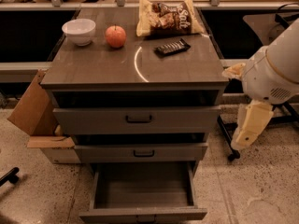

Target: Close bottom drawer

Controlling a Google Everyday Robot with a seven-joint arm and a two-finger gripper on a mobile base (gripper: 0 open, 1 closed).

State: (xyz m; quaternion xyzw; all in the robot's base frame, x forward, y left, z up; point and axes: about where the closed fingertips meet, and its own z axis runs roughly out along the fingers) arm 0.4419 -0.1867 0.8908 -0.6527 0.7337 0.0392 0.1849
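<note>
You are working in an indoor test space of the lab or office kind, not a home. The gripper (244,139) hangs beside the drawer cabinet (135,73), slightly higher than its top. Below the gripper lies a speckled hard floor (261,190). Just beside the gripper, on the cabinet side, stand the black legs of a stand (225,133). Across the cabinet from the gripper, an open cardboard box (32,108) sits on the floor. Lower than the gripper, on the cabinet top, lie a bowl (79,31), an apple (115,36), a chip bag (168,17) and a wrapped bar (172,47). A long grey ledge (18,71) runs behind the cabinet.
</note>
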